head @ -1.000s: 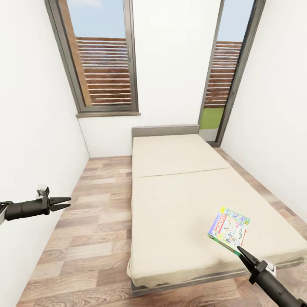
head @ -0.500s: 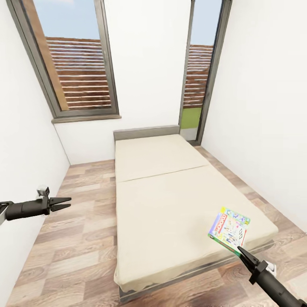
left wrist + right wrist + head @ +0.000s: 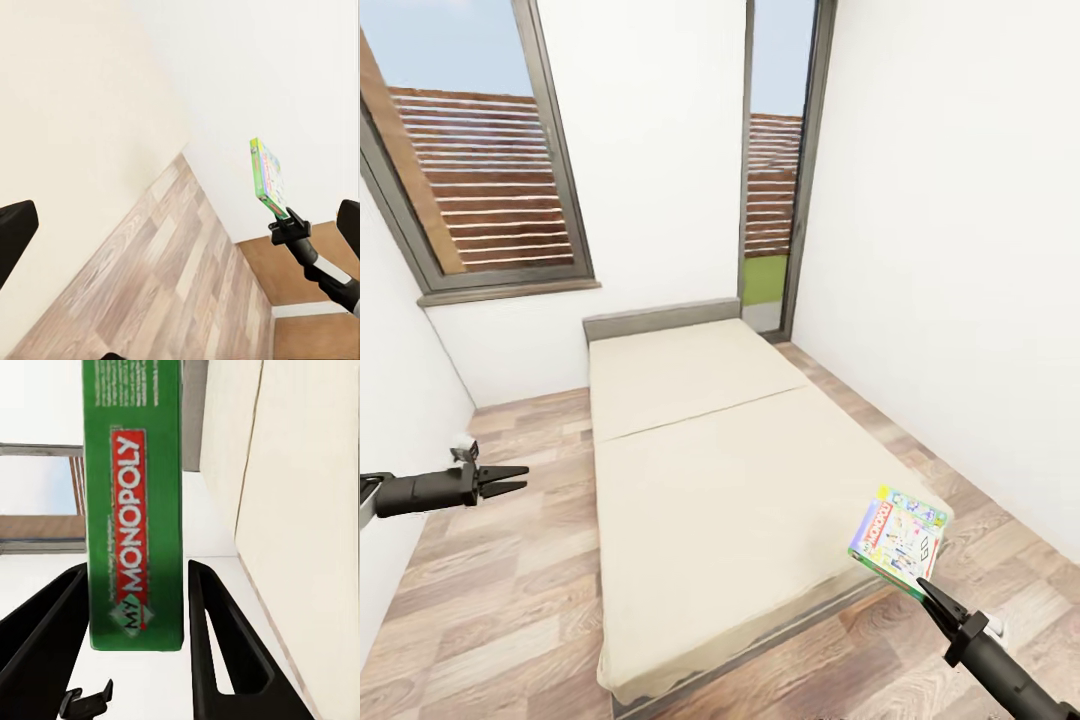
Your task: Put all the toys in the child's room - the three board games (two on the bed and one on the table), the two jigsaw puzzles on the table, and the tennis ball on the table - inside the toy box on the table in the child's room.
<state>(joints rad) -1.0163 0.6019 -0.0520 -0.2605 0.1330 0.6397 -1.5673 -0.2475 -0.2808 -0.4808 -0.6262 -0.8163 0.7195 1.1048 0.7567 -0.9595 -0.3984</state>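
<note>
Monopoly box in your right hand, off the bed.
Your right hand (image 3: 930, 592) clamps the green Monopoly box (image 3: 898, 537) above the bed (image 3: 700, 480) corner; its arm is cut off. Your left hand (image 3: 510, 478) hangs apart, empty.

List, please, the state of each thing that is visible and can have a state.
Monopoly board game: held up, off the bed, tilted.
Right tool: shut on the board game's lower edge.
Left tool: open, holding nothing.
Bed: bare mattress, nothing lying on it.
Windows: closed.
</note>
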